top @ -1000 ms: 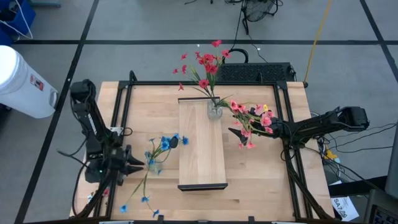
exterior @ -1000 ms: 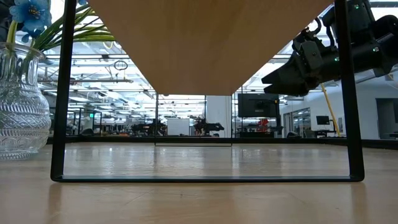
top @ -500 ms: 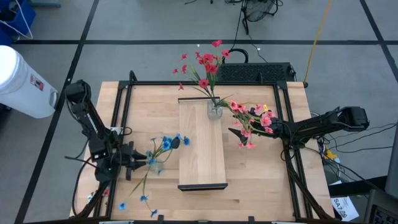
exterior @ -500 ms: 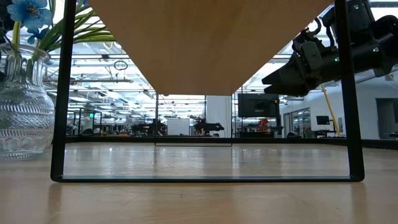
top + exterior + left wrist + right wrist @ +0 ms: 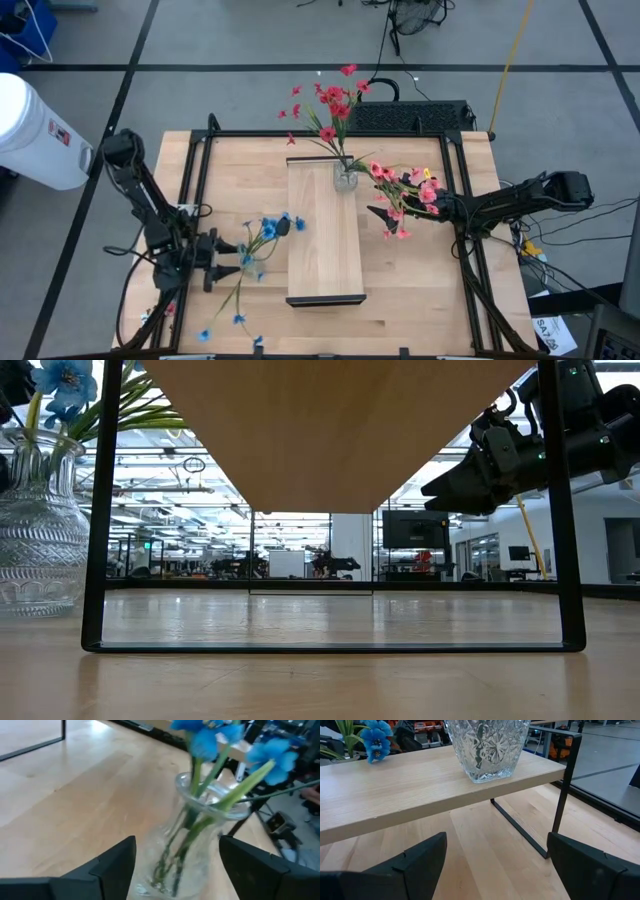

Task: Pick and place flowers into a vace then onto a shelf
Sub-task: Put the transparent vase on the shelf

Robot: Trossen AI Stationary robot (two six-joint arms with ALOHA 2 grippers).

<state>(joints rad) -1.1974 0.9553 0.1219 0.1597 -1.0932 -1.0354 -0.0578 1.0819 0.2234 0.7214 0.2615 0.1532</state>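
Observation:
A clear cut-glass vase [image 5: 250, 268] [image 5: 190, 865] [image 5: 40, 530] stands on its base on the tabletop, left of the shelf. It holds blue flowers [image 5: 268, 229] [image 5: 210, 740], and some sprays droop toward the near-left corner [image 5: 205, 335]. My left gripper [image 5: 222, 264] [image 5: 177, 842] is open, one finger on each side of this vase. The shelf [image 5: 323, 250] [image 5: 395, 785] is a raised pale plank on black legs. A second glass vase [image 5: 345, 178] [image 5: 487, 745] with red-pink flowers [image 5: 332, 105] stands at its far end. My right gripper [image 5: 378, 213] [image 5: 495, 842] hangs open right of the shelf, holding nothing. My left gripper stands level, from the table's left, with its open fingers [image 5: 115, 865] on either side of the blue-flower vase's upper part. I cannot tell whether either finger touches the glass. The vase stands upright on the table.
Red-pink sprays [image 5: 405, 195] droop from the shelf vase over my right arm. The shelf's black legs [image 5: 100, 510] [image 5: 565, 785] stand on the tabletop. A black box [image 5: 410, 118] sits at the far edge, and a white bin [image 5: 35, 125] stands off the table's left.
My left gripper has opened: its fingers, together a second ago, now spread around the blue-flower vase. It drew back slightly toward the left, then came toward the vase again. In the low view the vase and its blossoms have shifted a little.

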